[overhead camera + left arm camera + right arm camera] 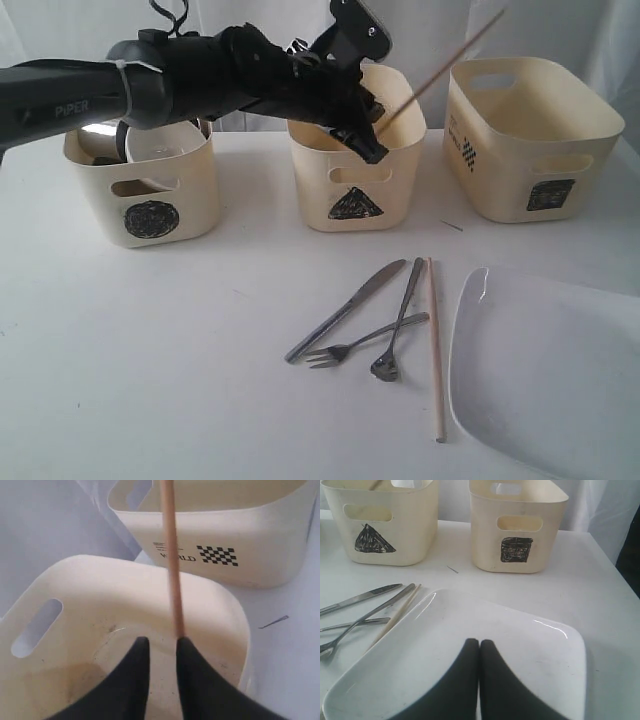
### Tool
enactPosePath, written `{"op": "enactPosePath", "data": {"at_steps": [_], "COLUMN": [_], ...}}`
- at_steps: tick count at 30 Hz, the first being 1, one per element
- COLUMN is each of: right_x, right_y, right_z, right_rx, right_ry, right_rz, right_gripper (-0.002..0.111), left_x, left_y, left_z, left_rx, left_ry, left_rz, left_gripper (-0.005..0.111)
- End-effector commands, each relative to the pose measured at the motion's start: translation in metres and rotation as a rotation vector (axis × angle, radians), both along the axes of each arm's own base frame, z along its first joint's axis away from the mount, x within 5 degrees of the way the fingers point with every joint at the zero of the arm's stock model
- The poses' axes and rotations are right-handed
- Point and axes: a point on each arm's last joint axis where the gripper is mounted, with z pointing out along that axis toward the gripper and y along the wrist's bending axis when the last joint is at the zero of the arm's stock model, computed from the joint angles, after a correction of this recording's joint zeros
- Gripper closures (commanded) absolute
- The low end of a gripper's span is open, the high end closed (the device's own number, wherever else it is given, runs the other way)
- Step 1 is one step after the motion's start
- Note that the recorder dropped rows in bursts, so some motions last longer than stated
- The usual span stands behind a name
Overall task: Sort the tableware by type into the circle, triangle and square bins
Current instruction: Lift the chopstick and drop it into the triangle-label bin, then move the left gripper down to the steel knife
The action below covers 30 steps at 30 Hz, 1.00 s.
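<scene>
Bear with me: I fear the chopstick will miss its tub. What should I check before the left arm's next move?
1. Left gripper above the cream plastic tub marked with a black triangle: ok.
2. Grip on the thin wooden chopstick: cannot tell. The jaws stand slightly apart and the stick lies against one finger.
3. Stick's lower end over the tub's inside: ok.
4. Stick upright enough to drop in: not ok. It leans towards the wider cream tub marked with a black square.
5. Right gripper out of the way: ok. It is shut, over the large white square plate.
</scene>
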Motion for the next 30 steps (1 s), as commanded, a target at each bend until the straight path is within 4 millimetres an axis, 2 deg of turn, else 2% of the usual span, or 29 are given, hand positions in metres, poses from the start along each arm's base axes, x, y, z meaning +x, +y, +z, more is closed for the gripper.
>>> {"op": "enactPosePath", "data": {"at_steps": [1,4,7,13,18,24,30], "right_x": [0.0,0.0,0.0,0.0,0.0,0.0,0.0], "right_y": [0.0,0.0,0.0,0.0,0.0,0.0,0.0], "right_z": [-0.002,-0.002,-0.002,-0.002,-0.002,-0.002,-0.002], "right_rx": [-0.003,-0.003,-0.003,-0.003,-0.003,-0.003,-0.003], "right_ry": [-0.001,-0.001,-0.001,-0.001,-0.001,-0.001,-0.001], "right_rz": [-0.001,-0.001,-0.001,-0.001,-0.001,-0.001,-0.001], "right_gripper": [0.108,0.108,0.108,0.108,0.108,0.108,0.108], "left_x": [-0.001,-0.003,-0.011,-0.042,-0.064,-0.077,-0.079], "left_y": [-0.002,-0.002,-0.002,0.001,0.006,0.003,0.004], "left_z": [0.004,0.002,0.003,0.005,0.0,-0.007,-0.026], "left_rx": [-0.041,-0.032,-0.041,0.051,0.131,0.221,0.368], "left_ry": [0.008,0.043,0.147,0.42,0.663,0.726,0.761], "left_rz": [0.019,0.002,-0.024,-0.178,-0.242,-0.269,-0.201], "left_gripper": [0.065,0.065,0.069,0.072,0.072,0.072,0.069]}}
